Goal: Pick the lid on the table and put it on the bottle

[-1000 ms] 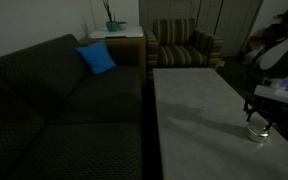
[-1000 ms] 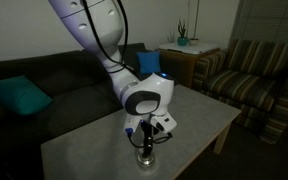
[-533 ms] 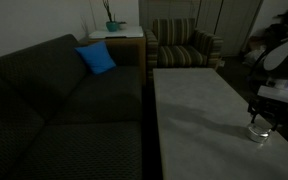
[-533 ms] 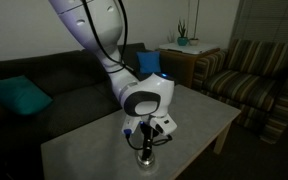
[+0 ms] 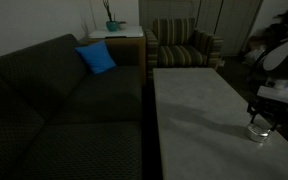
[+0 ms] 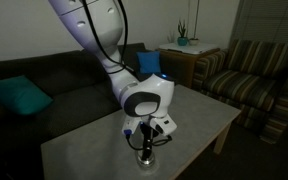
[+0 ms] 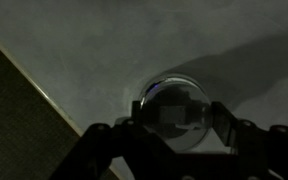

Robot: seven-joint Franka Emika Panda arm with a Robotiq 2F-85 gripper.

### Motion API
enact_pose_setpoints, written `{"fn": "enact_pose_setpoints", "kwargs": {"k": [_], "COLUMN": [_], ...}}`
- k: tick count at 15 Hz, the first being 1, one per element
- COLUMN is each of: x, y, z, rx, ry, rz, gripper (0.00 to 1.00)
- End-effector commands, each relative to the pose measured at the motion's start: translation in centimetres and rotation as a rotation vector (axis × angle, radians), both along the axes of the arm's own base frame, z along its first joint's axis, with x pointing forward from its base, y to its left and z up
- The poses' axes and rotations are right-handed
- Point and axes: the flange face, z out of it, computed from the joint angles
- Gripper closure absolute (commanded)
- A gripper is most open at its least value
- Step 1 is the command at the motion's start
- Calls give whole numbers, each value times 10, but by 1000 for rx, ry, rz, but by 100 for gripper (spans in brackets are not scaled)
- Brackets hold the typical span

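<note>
My gripper (image 6: 144, 143) points straight down over the near end of the pale table (image 6: 84, 150). Right under it stands the bottle (image 6: 144, 158), a squat glassy container, which in an exterior view sits near the table's right edge (image 5: 259, 132) beneath the gripper (image 5: 258, 117). In the wrist view a round pale lid (image 7: 174, 100) fills the gap between my fingers (image 7: 222, 120), and the gripper (image 7: 179, 118) is shut on it. The lid lies right over the bottle's mouth; in the dim light I cannot tell whether it touches.
A dark sofa (image 5: 54, 100) with a blue cushion (image 5: 96, 58) runs along the table (image 5: 199, 100). A striped armchair (image 5: 182, 45) and a side table with a plant (image 5: 114, 28) stand beyond. The table's edge (image 7: 44, 95) is close to the bottle.
</note>
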Motion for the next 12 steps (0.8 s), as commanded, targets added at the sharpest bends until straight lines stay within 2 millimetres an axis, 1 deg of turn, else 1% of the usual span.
{"fn": "enact_pose_setpoints", "kwargs": {"k": [1, 7, 12], "x": [8, 19, 18], "y": [-1, 0, -7], "z": [-8, -16, -9], "rx": [49, 72, 67], "ry": [-14, -5, -21], "rz": [4, 5, -6], "gripper": [56, 56, 56]}}
